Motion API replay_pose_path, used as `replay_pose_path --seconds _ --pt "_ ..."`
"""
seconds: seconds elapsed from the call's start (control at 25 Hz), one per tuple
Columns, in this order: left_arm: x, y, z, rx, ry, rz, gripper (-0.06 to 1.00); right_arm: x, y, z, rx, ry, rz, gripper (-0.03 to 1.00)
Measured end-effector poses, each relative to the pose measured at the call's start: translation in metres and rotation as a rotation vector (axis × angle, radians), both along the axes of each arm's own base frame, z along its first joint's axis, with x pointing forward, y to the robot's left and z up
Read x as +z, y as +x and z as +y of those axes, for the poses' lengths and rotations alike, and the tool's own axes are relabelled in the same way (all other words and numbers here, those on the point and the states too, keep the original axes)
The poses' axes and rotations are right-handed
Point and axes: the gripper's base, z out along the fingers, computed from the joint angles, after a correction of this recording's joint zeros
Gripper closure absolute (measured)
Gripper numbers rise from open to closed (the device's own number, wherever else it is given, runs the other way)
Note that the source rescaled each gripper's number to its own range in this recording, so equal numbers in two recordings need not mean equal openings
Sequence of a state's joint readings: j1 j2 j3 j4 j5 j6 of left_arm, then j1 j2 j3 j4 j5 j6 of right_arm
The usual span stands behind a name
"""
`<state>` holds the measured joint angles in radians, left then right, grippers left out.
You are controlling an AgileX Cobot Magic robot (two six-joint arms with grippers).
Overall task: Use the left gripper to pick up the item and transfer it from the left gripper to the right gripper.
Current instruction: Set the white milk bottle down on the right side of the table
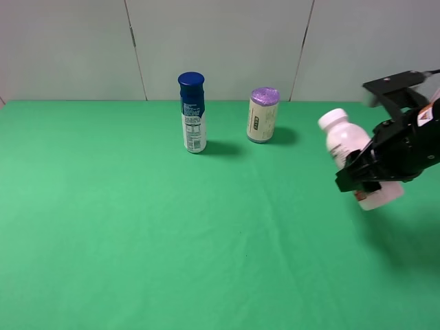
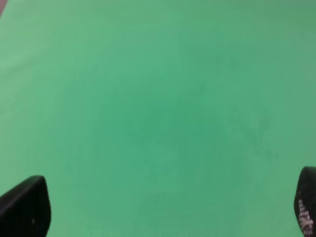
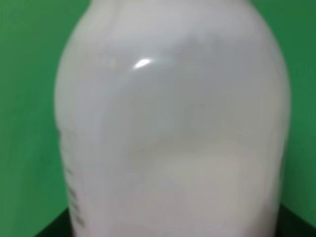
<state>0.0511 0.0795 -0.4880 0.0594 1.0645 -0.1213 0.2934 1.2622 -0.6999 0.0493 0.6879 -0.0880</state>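
Both grippers differ in state: the right gripper (image 1: pixel 362 176) is clamped around the item (image 1: pixel 342 139), held tilted above the right side of the green table (image 1: pixel 137 240), while the left gripper (image 2: pixel 165 207) is spread wide, empty.

The left hand (image 2: pixel 165 205) hangs over green cloth (image 2: pixel 158 98), its 2 black fingertips (image 2: pixel 24 207) spread wide apart.

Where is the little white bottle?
High view, right side: the right gripper holds the white bottle tilted above the green cloth, right of the purple-lidded can.
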Motion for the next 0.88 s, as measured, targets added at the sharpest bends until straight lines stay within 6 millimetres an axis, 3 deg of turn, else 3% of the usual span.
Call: replay_pose_path --seconds 0.2,0.52,0.88 --pt "0.000 0.000 0.000 0.008 0.000 0.000 -0.03 -0.015 0.011 -0.016 -0.100 -0.013 0.070 0.92" --pt "0.000 0.000 0.000 0.008 0.000 -0.001 -0.03 -0.049 0.025 -0.013 -0.112 -0.030 0.177 0.92" --pt "0.000 0.000 0.000 0.008 0.000 -0.001 -0.03 -0.066 0.029 -0.011 -0.124 -0.031 0.235 0.92"
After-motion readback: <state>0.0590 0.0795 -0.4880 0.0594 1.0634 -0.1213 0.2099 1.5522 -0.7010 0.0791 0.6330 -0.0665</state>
